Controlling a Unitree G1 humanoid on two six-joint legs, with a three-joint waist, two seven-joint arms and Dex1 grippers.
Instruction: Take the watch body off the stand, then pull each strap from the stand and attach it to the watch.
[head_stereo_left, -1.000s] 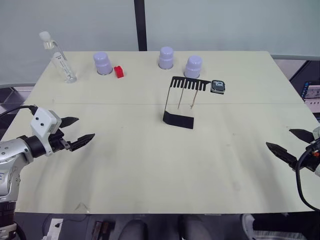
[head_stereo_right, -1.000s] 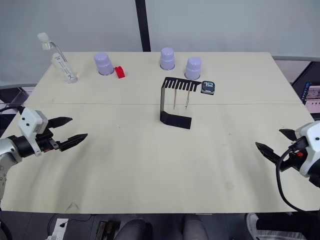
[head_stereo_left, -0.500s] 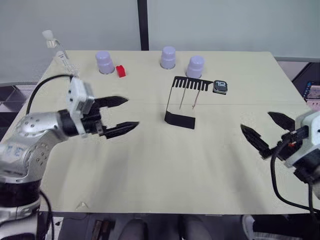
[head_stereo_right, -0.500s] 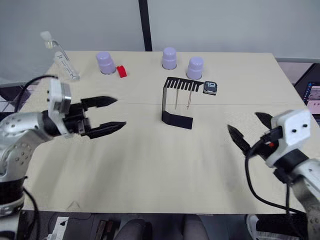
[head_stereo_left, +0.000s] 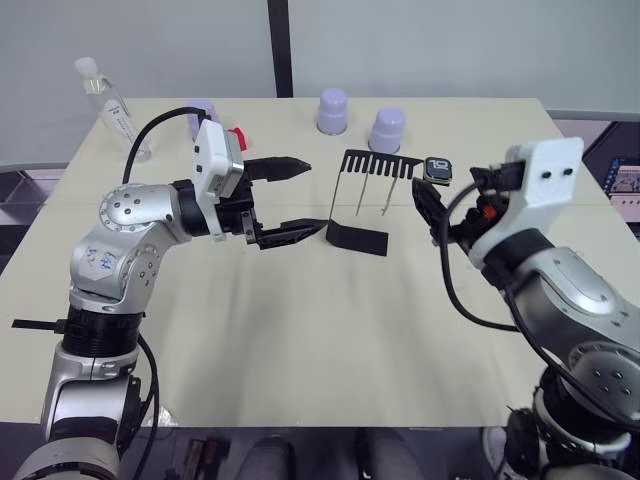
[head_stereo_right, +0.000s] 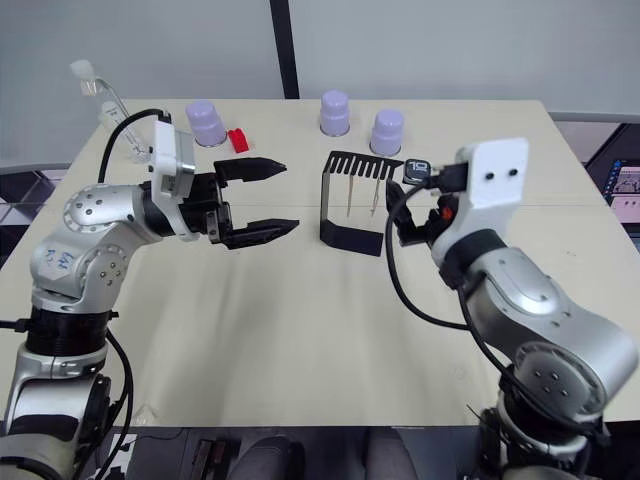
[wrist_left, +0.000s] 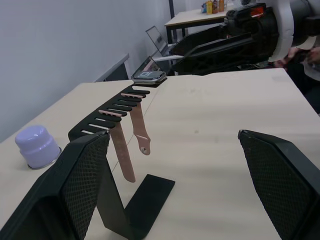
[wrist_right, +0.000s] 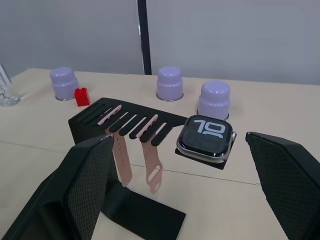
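**Both end effectors spread wide, flanking the stand**

Your left end effector (head_stereo_left: 285, 195) is spread wide and holds nothing; its two black fingers point toward the stand (head_stereo_left: 360, 200), which stands just beyond the fingertips. Your right end effector (wrist_right: 175, 200) is also spread wide and empty, sitting on the other side of the stand, so the stand lies between your two end effectors.

Straight ahead of your right end effector, the watch body (wrist_right: 206, 138) rests on the ring end of the stand's comb-slotted top arm, screen up. The pale digits on its screen read "10". It is the task thing nearest your right fingers, with no contact.

The first strap (wrist_right: 120, 155) and the second strap (wrist_right: 152, 167), both pale pink-beige, hang side by side from slots in the comb arm, down toward the stand's flat foot. They sit further from your right end effector than the watch body and closer to your left one. In the left wrist view both straps hang between your left fingers.

Beyond the stand from you, two lavender cups (head_stereo_left: 332, 110) stand close together on the counter (head_stereo_left: 300, 330). A third lavender cup (head_stereo_right: 205, 122) and a small red block (head_stereo_right: 237, 140) lie past your left end effector, and a clear bottle (head_stereo_left: 110, 105) with a printed label leans near the counter's far corner on that side; its writing cannot be read.
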